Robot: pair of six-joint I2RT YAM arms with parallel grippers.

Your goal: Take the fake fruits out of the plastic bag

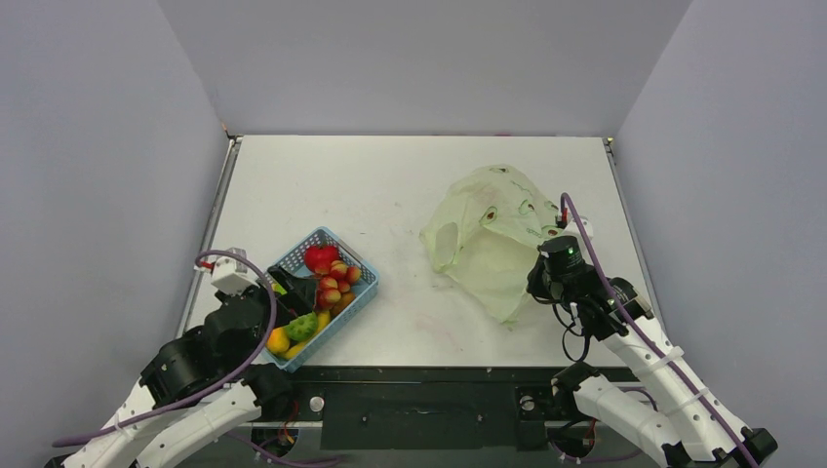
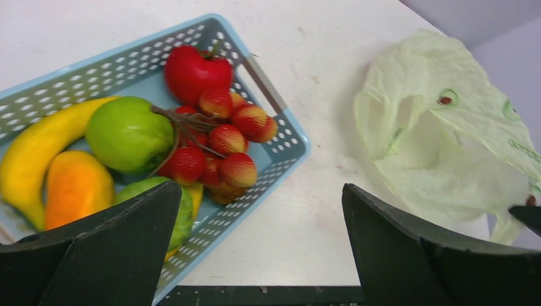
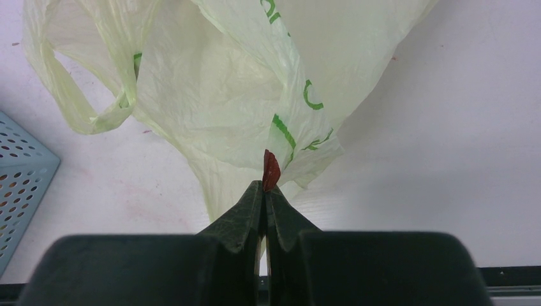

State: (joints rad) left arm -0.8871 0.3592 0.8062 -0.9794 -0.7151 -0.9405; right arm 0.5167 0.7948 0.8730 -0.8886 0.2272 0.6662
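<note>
My left arm reaches up from the lower left of the top view, its wrist bent down over the near end of the basket (image 1: 353, 259). My left pincer (image 2: 260, 188) is released, with its fingers spread wide at the lower corners of its own view. Below it, the fruits all lie in the basket. The apple (image 2: 191, 70) is at the top and the berries (image 2: 220, 150) are in the middle. The light green fruit (image 2: 124, 134) is left of them, and the dark green fruit (image 2: 182, 213) is partly behind my left finger. A banana (image 2: 29, 159) and a mango (image 2: 76, 185) lie at the left.

My right arm comes in from the lower right, forearm angled up and leftward. My right pincer (image 3: 265, 194) is clenched on a fold at the lower edge of the bag (image 3: 236, 95). A red scrap (image 3: 271, 171) pokes out at the tips, and I cannot tell what it is. The bag hangs limp from my right pincer, right of centre, apart from the basket.
</note>
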